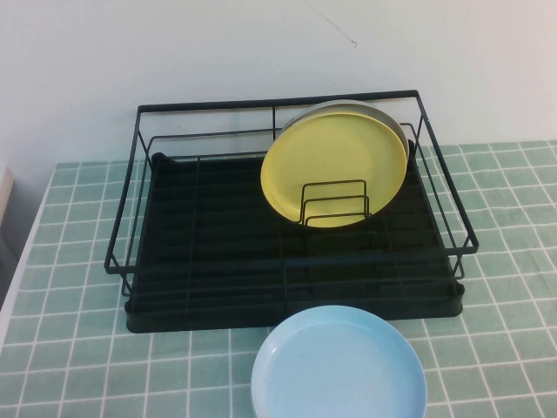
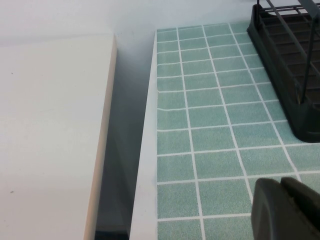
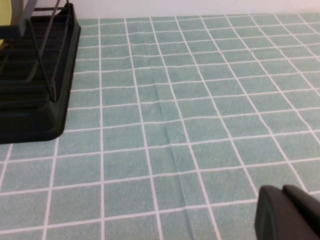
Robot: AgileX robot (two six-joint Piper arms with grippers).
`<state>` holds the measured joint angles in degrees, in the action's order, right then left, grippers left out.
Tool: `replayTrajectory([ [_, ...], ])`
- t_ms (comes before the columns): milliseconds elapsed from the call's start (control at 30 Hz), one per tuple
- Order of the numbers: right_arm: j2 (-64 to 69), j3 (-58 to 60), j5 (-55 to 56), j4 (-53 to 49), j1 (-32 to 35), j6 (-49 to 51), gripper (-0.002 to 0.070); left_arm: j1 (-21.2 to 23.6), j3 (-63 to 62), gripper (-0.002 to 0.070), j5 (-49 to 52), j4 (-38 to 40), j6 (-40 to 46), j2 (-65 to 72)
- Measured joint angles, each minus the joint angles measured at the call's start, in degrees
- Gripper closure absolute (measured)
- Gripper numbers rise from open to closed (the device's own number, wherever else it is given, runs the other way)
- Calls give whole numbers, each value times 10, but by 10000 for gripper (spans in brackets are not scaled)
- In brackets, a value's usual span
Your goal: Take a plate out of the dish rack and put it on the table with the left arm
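Green-tiled tabletop (image 1: 70, 261) fills the scene beneath a plain white wall, and the job looks barely begun. Nearest the camera, a light blue plate (image 1: 339, 366) lies flat on the tiles just in front of the dish rack (image 1: 209, 252). Neither arm shows in the high view. The left gripper (image 2: 282, 210) hangs low over bare tiles off the rack's left corner, its jaws pressed together and holding nothing. The right gripper (image 3: 285, 212) hovers above open tiles on the rack's other side; its jaws are shut on nothing. Farther back, the yellow plate (image 1: 335, 170) stands on edge among the upright wire dividers toward the rack's right rear, untouched, with a pale grey plate (image 1: 383, 113) leaning close behind it. Everything is left to do: reaching into the rack, gripping the yellow plate's rim, lifting it clear of the wires and setting it down on the tiles.
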<state>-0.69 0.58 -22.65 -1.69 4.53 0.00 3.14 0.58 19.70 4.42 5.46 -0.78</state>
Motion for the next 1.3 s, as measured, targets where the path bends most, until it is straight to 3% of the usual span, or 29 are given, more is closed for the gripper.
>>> replayTrajectory([
  [600, 0, 0, 0, 0, 0, 0, 678, 0, 7, 678, -56, 20, 0, 0],
  [700, 0, 0, 0, 0, 0, 0, 678, 0, 7, 678, -127, 34, 0, 0],
  [1033, 0, 0, 0, 0, 0, 0, 678, 0, 7, 678, -502, 54, 0, 0],
  [1300, 0, 0, 0, 0, 0, 0, 678, 0, 7, 678, -574, 56, 0, 0],
])
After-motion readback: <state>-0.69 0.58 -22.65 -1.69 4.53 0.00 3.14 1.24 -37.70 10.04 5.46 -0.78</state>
